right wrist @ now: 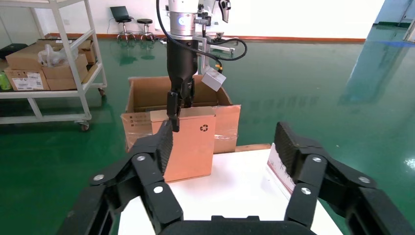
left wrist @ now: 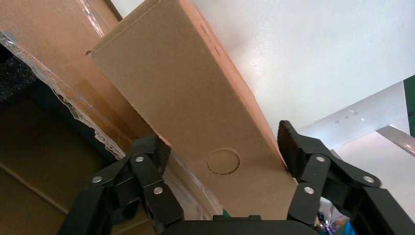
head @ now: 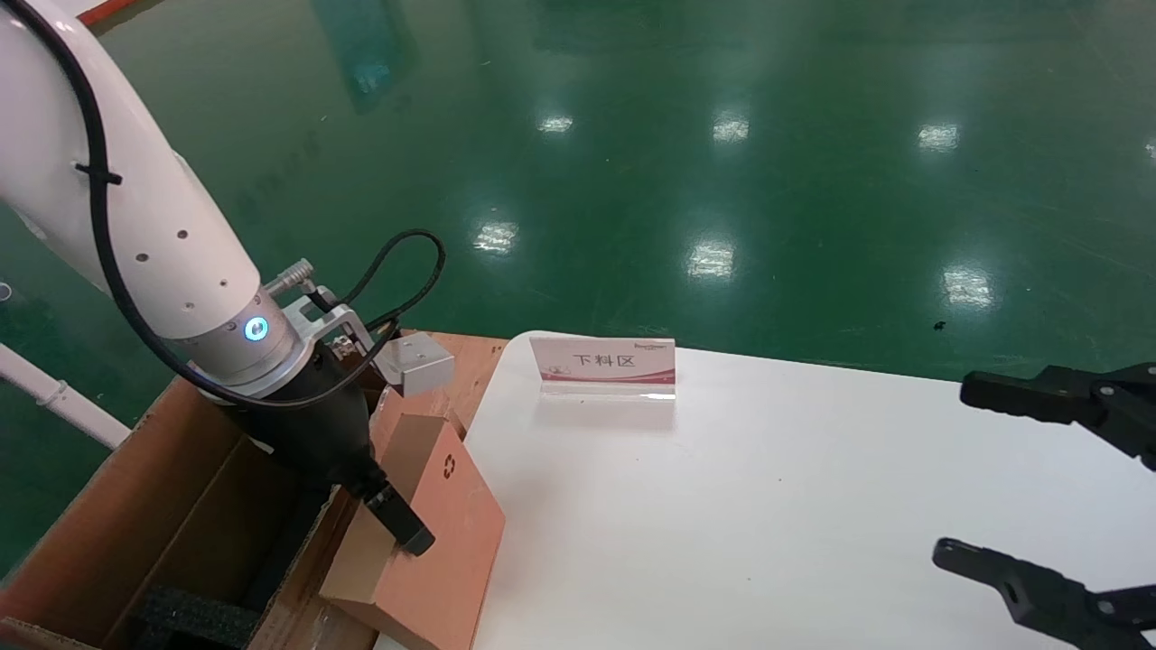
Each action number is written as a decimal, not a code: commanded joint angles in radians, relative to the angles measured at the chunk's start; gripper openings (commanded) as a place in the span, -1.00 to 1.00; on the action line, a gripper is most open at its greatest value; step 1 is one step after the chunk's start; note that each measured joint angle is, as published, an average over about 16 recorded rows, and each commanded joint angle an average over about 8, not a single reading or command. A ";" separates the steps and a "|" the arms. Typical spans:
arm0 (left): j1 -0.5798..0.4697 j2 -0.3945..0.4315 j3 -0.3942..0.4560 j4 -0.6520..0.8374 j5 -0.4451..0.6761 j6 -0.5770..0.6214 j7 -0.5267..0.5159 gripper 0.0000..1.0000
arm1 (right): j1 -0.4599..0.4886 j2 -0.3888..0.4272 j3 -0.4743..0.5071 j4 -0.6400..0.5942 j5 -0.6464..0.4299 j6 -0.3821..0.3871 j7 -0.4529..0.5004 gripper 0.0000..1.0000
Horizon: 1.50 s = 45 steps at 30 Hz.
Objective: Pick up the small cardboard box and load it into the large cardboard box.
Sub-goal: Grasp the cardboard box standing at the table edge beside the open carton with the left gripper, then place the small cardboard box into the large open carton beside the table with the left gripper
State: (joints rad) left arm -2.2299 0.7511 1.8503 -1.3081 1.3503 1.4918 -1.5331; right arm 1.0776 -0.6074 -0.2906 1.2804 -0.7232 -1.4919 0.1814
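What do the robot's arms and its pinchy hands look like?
The left arm is a fat white tube with small dark dots, a black cable tied along it, and a silver ring with a glowing blue light. The left gripper is black. The right gripper is black too, with long ridged fingers and silver rivets.

Left gripper (left wrist: 222,161): its two black fingers (left wrist: 147,181) straddle the narrow side of the small cardboard box, one on each broad face; the far finger's pad meets the box edge.
Small cardboard box (left wrist: 186,93): plain brown, tilted, running away from the camera; a round perforated circle sits on the narrow side between the fingers.
Large cardboard box (left wrist: 49,54): brown flap just beside the small box, with crinkled clear tape along its edge; dark interior beyond.
Black foam (left wrist: 14,78): seen at the carton's edge.
White table (left wrist: 318,58): lies behind the small box.
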 commanded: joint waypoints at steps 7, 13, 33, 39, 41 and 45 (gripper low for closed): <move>-0.001 0.000 0.000 0.000 0.001 0.001 0.000 -1.00 | 0.000 0.000 0.000 0.000 0.000 0.000 0.000 -1.00; -0.010 0.002 -0.005 -0.002 -0.001 0.000 0.000 -1.00 | 0.000 0.000 0.000 0.000 0.000 0.000 0.000 -1.00; -0.433 0.029 -0.065 0.127 -0.063 0.104 0.123 -1.00 | 0.001 0.000 -0.001 -0.001 0.001 0.000 -0.001 -1.00; -0.604 0.047 0.083 0.196 -0.067 0.108 0.215 -1.00 | 0.001 0.000 -0.002 -0.001 0.001 0.000 -0.001 -1.00; -0.646 0.042 0.130 0.210 -0.061 0.108 0.241 -1.00 | 0.001 0.000 -0.002 -0.001 0.001 0.000 -0.001 -1.00; -0.717 0.022 0.221 0.213 -0.042 0.136 0.277 -1.00 | 0.001 0.001 -0.002 -0.001 0.001 0.000 -0.001 -0.97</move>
State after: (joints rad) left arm -2.9362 0.7760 2.0885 -1.1099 1.2991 1.6288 -1.2660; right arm 1.0784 -0.6069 -0.2926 1.2795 -0.7221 -1.4916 0.1802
